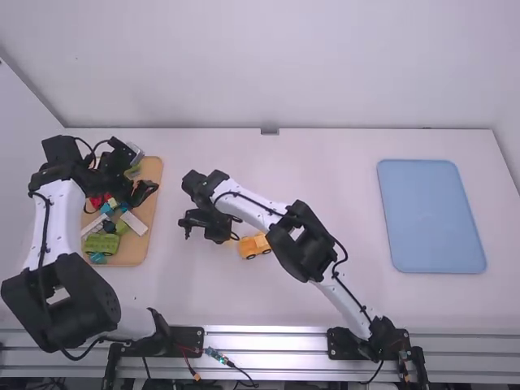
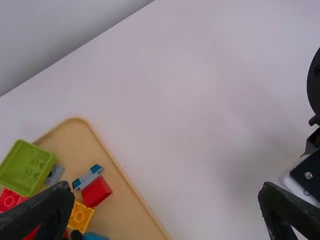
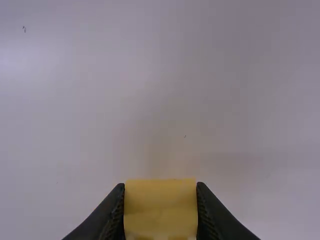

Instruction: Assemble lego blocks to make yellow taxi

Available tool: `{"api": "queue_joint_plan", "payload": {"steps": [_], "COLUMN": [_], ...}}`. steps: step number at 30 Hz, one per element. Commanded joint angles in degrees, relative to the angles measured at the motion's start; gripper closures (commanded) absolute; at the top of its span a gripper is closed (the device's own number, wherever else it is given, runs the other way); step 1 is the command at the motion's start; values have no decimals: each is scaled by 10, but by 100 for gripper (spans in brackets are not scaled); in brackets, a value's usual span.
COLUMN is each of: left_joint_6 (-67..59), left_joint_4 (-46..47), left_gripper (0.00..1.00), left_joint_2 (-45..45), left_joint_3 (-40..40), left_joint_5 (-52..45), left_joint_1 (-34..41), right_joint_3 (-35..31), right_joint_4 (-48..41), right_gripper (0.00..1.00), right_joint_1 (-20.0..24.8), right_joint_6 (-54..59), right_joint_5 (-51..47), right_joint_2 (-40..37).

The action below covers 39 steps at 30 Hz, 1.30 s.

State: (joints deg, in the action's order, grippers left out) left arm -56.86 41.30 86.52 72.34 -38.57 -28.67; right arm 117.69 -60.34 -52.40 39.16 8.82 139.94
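Block [image 3: 160, 212] pinched in your right gripper [image 3: 160, 192] looks light, stiff, kinda slick, so squeeze flat sides; left gripper [image 2: 167, 187] is spread.

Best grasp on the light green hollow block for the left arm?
I'd come straight down with the left gripper on the wall facing the tray's rounded corner, one jaw inside, one outside. The light green block lies open side up, so its wall offers an edge to pinch; bare tray lies outside that wall, while a red block crowds another side.
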Motion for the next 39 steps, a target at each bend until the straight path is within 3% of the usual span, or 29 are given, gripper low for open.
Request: {"api": "queue_joint_plan", "payload": {"steps": [1,10,15,26,39], "left_joint_6": [-4,-4,-4,-4,-4], "left_joint_4": [1,1,0,0,1], "left_gripper": [1,1,1,1,1], "left_joint_2": [0,0,0,0,0], "left_joint_3": [-5,-5,-5,-5,-5], "left_joint_5": [-15,-15,-15,-15,-15], "left_joint_1": [-2,-2,-2,-2,-2], "right_joint_3": [-7,-22,-22,-23,-46], "right_joint_4": [3,12,17,31,54], "right_gripper": [100,100,87,85,68], "right_joint_1": [-2,-2,-2,-9,-9], "right_joint_6": [-4,-4,-4,-14,-14], "right_joint_5": [5,0,3,3,3], "right_joint_2": [12,12,12,12,12]}}
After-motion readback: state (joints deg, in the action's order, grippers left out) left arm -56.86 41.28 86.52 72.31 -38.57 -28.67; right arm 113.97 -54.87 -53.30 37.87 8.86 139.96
